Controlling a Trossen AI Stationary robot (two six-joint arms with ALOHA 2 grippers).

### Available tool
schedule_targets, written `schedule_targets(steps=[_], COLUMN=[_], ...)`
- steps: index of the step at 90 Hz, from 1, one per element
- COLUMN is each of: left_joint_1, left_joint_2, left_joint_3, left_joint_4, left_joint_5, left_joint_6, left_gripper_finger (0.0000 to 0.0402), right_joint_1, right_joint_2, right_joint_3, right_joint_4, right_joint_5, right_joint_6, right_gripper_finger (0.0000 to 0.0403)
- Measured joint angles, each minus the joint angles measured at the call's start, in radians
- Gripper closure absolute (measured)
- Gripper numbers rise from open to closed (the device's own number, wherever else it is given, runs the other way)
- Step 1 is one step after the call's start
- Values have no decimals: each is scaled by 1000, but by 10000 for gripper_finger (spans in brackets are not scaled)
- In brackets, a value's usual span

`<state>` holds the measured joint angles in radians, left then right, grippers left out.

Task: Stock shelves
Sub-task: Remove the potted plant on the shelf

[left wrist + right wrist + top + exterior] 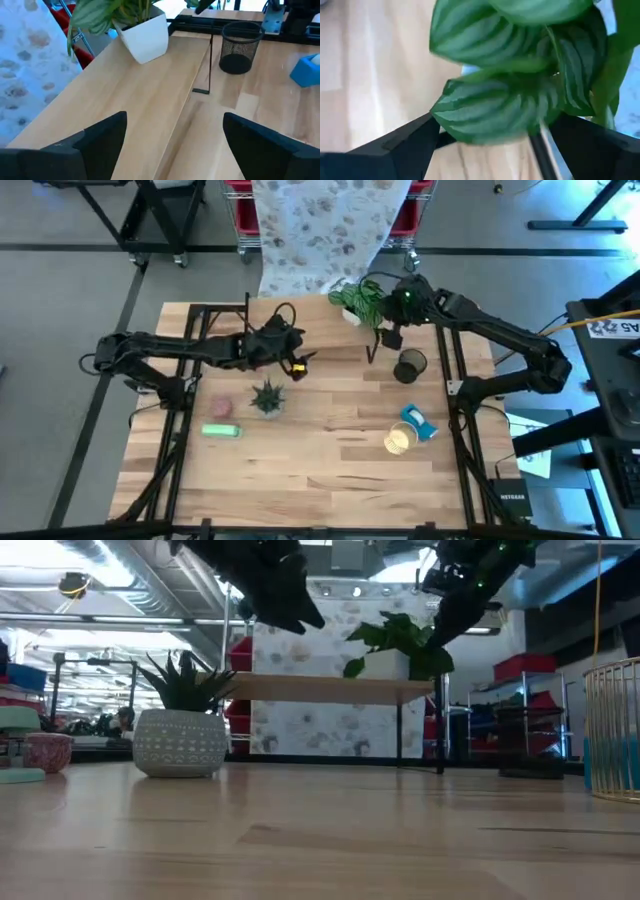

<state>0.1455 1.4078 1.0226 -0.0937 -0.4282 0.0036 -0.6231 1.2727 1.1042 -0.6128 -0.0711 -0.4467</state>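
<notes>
The shelves (pixel 330 688) stand at the table's far side, their plank top (pixel 125 100) on thin black legs. On the top's right end sits a leafy plant (pixel 355 298) in a white pot (pixel 147 32). My right gripper (pixel 492 130) hovers open beside it, striped leaves (pixel 495 105) between its fingers. My left gripper (pixel 175 125) hangs open over the shelf top's near edge, nothing between its fingers. In the low view both grippers (pixel 290 600) (pixel 455 605) are above the plank. My right gripper stands open with the plant's leaves (pixel 520 60) hanging between and in front of its fingers. Whether a finger touches a leaf, I cannot tell.
On the table in front of the shelves stand a spiky plant in a grey pot (pixel 268 395), a pink cup (pixel 220 408), a green item (pixel 222 431), a black mesh cup (pixel 410 365), a blue box (pixel 420 423) and a gold wire basket (pixel 615 730).
</notes>
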Motion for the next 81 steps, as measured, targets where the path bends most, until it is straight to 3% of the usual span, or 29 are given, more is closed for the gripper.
schedule_targets(steps=[37,81], left_joint_1=[79,53], left_joint_2=[75,84], left_joint_3=[0,0], left_joint_4=[1,1], left_joint_5=[-1,-1], left_joint_6=[6,7], left_gripper_finger=[87,87], right_joint_1=[0,2], right_joint_2=[95,107], right_joint_3=[0,0], right_joint_4=[162,179], right_joint_5=[-26,-301], right_joint_6=[-33,15], right_gripper_finger=[52,52])
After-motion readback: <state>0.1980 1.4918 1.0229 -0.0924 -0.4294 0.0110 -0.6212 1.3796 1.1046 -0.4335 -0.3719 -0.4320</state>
